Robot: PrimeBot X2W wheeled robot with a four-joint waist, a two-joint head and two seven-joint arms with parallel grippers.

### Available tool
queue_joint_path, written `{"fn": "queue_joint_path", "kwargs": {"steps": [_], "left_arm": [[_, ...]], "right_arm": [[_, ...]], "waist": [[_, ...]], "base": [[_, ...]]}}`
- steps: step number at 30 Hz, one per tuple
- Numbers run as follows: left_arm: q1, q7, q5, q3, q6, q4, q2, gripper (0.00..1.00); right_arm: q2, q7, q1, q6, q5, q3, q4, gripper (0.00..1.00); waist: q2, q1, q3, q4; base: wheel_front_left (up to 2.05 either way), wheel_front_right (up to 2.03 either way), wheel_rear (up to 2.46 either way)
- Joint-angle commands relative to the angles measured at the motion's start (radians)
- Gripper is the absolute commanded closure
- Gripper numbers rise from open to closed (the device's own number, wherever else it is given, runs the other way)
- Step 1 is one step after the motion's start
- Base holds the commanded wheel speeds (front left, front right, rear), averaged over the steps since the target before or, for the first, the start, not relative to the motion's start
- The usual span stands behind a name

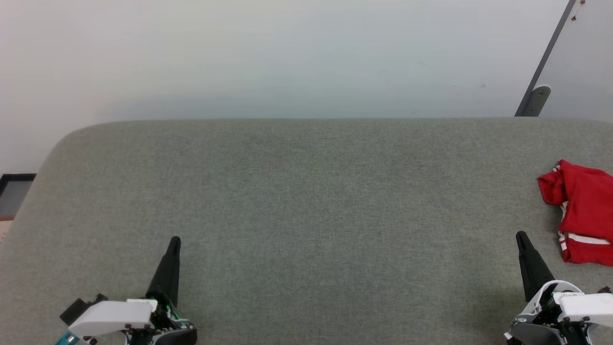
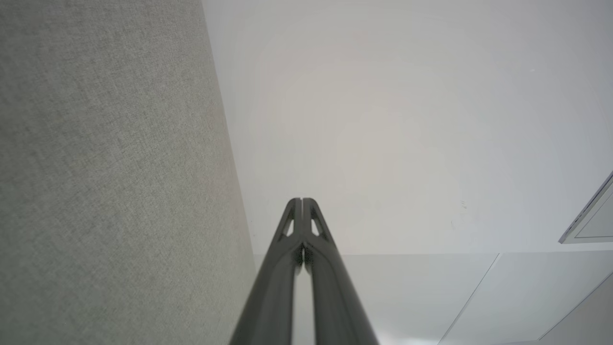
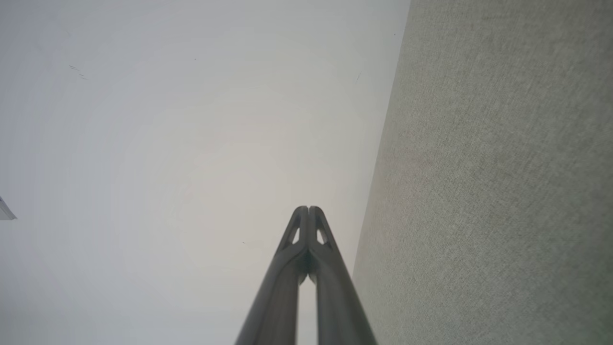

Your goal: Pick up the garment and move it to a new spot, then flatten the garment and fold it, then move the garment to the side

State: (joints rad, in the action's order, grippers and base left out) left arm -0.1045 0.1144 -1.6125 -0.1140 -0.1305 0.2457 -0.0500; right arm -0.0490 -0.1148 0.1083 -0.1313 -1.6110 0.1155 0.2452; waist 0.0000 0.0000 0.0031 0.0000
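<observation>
Grey fabric-covered table point(image 1: 306, 191), pale wall point(image 1: 287, 57) behind it. Red garment point(image 1: 586, 211) with white-and-red striped trim lies folded on the table at the far right of the head view, partly cut off by the frame edge. Left tool point(image 1: 175, 241) at lower left, fingers pressed together, holding nothing; its wrist view shows the tips meeting point(image 2: 302, 201). Right tool point(image 1: 521, 235) at lower right, fingers together too point(image 3: 309, 209), near the garment but not touching it.
</observation>
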Motion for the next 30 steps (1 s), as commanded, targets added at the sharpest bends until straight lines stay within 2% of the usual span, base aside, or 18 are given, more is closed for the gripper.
{"fn": "queue_joint_path", "kwargs": {"steps": [1, 30], "left_arm": [[-0.008, 0.003, -0.001, -0.002, 0.000, -0.002, 0.001, 1.00], [-0.008, 0.003, 0.000, -0.003, 0.000, -0.002, 0.001, 1.00]], "right_arm": [[-0.002, -0.002, 0.002, 0.001, -0.004, -0.003, 0.000, 1.00], [-0.002, -0.002, 0.002, 0.001, -0.004, -0.003, 0.000, 1.00]], "waist": [[0.0000, 0.0000, 0.000, 0.000], [0.0000, 0.0000, 0.000, 0.000]], "base": [[0.00, 0.00, 0.00], [0.00, 0.00, 0.00]]}}
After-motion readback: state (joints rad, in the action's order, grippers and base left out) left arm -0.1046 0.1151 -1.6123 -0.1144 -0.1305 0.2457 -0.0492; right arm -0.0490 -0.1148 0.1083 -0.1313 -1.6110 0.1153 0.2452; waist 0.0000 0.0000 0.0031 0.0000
